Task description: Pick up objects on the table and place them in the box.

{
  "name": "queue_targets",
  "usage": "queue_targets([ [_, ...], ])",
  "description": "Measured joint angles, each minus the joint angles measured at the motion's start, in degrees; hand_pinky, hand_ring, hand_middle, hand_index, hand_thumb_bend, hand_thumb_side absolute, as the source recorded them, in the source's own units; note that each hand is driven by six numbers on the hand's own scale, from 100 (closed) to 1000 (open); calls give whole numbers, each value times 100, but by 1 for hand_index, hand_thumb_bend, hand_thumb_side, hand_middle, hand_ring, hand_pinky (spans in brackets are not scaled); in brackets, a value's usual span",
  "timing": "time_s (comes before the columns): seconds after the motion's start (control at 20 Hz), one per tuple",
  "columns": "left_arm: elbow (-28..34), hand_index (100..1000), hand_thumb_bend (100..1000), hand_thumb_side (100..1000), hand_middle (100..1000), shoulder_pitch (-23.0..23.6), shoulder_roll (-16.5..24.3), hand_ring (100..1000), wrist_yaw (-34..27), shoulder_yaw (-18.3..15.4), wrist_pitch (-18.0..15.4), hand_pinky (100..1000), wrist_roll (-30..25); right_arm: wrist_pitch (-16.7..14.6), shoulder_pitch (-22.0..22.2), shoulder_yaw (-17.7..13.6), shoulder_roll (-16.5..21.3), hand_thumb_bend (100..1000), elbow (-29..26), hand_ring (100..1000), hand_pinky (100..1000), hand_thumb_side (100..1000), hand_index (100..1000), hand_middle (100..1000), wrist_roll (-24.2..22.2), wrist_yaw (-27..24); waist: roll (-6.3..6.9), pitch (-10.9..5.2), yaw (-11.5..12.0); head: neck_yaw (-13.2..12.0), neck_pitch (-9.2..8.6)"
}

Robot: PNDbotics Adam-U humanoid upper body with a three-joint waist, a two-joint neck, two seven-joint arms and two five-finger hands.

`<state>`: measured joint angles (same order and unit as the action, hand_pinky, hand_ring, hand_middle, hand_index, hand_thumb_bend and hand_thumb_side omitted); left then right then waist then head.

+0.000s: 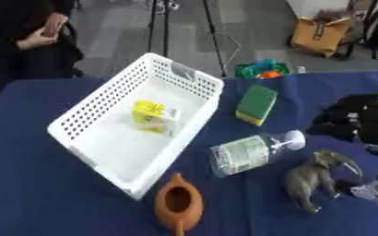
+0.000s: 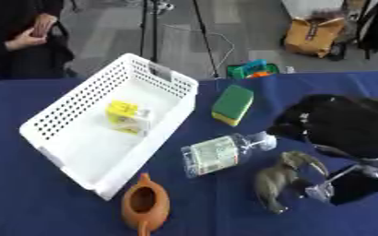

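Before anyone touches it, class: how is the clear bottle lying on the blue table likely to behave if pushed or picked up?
The clear bottle lies on its side, so a push would probably roll it. It looks see-through and mostly empty, so likely light. Its smooth round body may slip in the right hand, which is nearest.

Table [image 1: 31, 193] in front of me, dark blue cloth over it. Beyond far edge: grey floor [image 1: 120, 37], tiled or carpeted, can't tell which. Black stand legs [image 1: 158, 27] rising from it, thin cable [image 1: 224, 46] trailing across floor. Brown paper bag [image 1: 320, 36] sitting top right, something dark beside it. Green bin [image 1: 262, 69] just past table edge, orange bits inside. Light even, soft, no hard shadows.
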<state>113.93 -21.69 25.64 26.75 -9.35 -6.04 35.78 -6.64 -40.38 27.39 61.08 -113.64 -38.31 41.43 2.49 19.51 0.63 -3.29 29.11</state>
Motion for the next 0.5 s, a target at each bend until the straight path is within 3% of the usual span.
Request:
queue_targets([
  [0.25, 0, 800, 100, 947, 742, 0, 0, 671, 0, 0, 1, 591, -41, -82, 34, -17, -1, 440, 0, 953, 975, 662, 1000, 922, -244, -252, 7, 3, -18, 1, 0],
  [0.3, 0, 800, 100, 946, 742, 0, 0, 671, 0, 0, 2, 591, -45, -119, 57, -18, -3, 398, 0, 950, 975, 583, 1000, 917, -280, -258, 9, 5, -20, 1, 0],
  [0.45, 0, 800, 100, 946, 742, 0, -1, 671, 0, 0, 9, 591, -63, -181, 72, -46, -41, 397, 0, 949, 975, 577, 1000, 916, -336, -254, 25, 6, -22, 2, 0],
  [0.5, 0, 799, 100, 944, 741, 0, -1, 670, 0, 0, 8, 590, -69, -188, 89, -55, -42, 383, 0, 925, 955, 481, 1000, 879, -340, -241, 26, 6, -22, 2, -1],
])
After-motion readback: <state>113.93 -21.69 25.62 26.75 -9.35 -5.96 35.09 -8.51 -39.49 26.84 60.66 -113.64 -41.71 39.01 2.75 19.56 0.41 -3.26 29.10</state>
